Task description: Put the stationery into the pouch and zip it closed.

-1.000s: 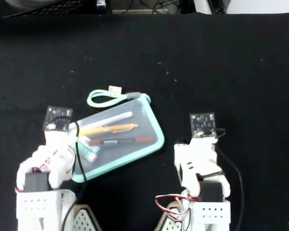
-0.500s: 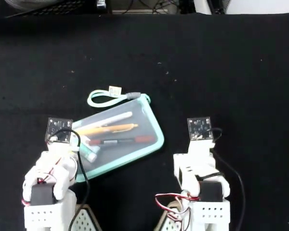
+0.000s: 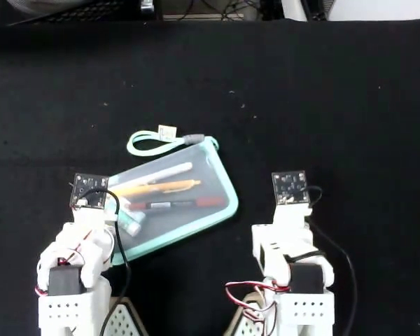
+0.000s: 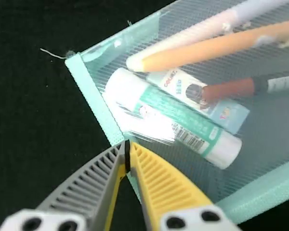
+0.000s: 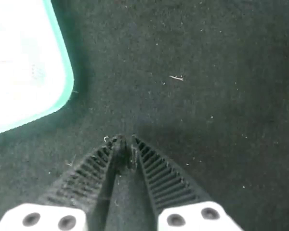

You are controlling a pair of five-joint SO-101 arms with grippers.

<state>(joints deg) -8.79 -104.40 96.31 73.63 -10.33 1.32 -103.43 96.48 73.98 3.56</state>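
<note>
Left wrist view: my L gripper (image 4: pixel 129 153) pinched together, empty, tips over pouch (image 4: pixel 92 94) edge; glue stick (image 4: pixel 173 126), pens (image 4: pixel 221 45) just beyond, inside mesh. R gripper (image 5: pixel 125 144) closed too, beside pouch corner. I reckon stationery packed, arms parked clear.

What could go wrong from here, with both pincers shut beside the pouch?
1. The left pincer is shut with its tips at the mint edge of the pouch, beside the glue stick. If it has caught the fabric, which I cannot tell, pulling away could drag the pouch.
2. The grey zip pull lies at the far end, away from both arms. Whether the zip is fully closed is unclear, so the pens might slip out if the pouch is dragged.
</note>
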